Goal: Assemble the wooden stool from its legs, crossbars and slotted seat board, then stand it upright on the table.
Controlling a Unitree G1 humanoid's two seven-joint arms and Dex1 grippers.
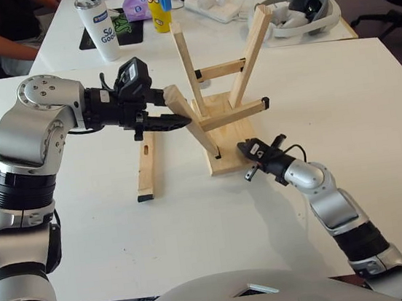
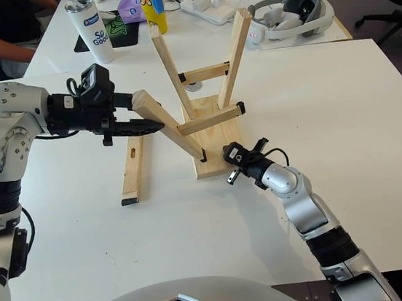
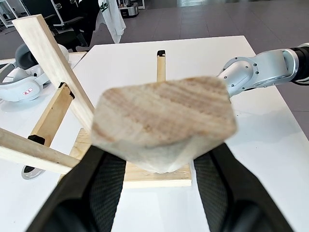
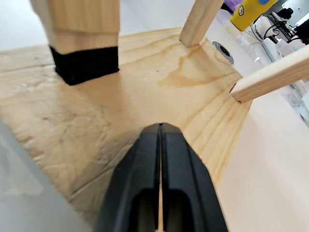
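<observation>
The stool stands upside down, its slotted seat board (image 1: 220, 111) flat on the white table (image 1: 195, 224). Two legs (image 1: 188, 60) rise from it, joined by a crossbar (image 1: 222, 69). A third leg (image 1: 192, 126) leans out to the left, with a lower crossbar (image 1: 237, 113) sticking out from it, its other end free. My left gripper (image 1: 180, 121) is shut on this leaning leg's top end (image 3: 164, 123), one finger (image 3: 99, 193) on each side. My right gripper (image 1: 247, 152) is shut with nothing in it, its fingertips (image 4: 160, 140) at the board's near corner (image 4: 145, 87). A loose leg (image 1: 146, 164) lies flat to the left.
On the table behind stand a white tumbler (image 1: 98, 27), a yellow bottle (image 1: 158, 1), a white device with cables (image 1: 216, 5) and a headset (image 1: 301, 10). A person sits at the far left corner. Open tabletop lies in front and to the right.
</observation>
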